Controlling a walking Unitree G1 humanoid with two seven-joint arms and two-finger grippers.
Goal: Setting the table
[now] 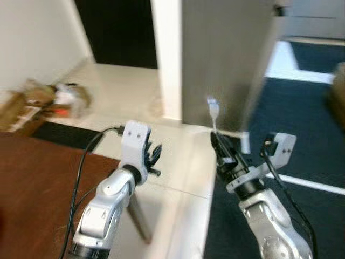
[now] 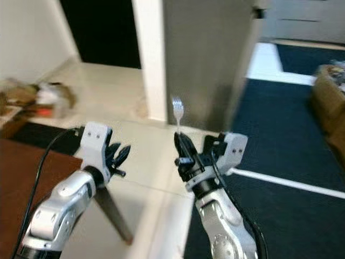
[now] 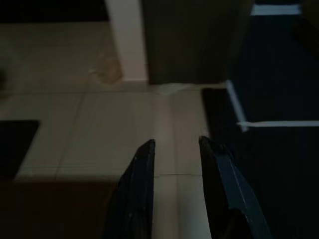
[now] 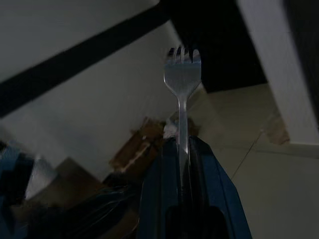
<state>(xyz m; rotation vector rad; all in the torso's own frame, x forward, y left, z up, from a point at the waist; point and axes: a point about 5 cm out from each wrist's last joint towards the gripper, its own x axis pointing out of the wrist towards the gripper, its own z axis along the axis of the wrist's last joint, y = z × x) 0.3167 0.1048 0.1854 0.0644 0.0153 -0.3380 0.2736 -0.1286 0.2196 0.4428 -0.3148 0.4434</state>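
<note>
The right gripper is clamped on a fork, held low on the handle, tines forward. It looks light, stiff and slippery. The left gripper is held apart, empty, above the floor beside the brown table.

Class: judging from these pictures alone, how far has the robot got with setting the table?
Done: nothing laid that can be seen; the visible corner of the brown table is bare. In hand: the right gripper grips a fork nearly level, tines forward. The left gripper is open, holding nothing. Left: carrying the fork to the table and placing it.
</note>
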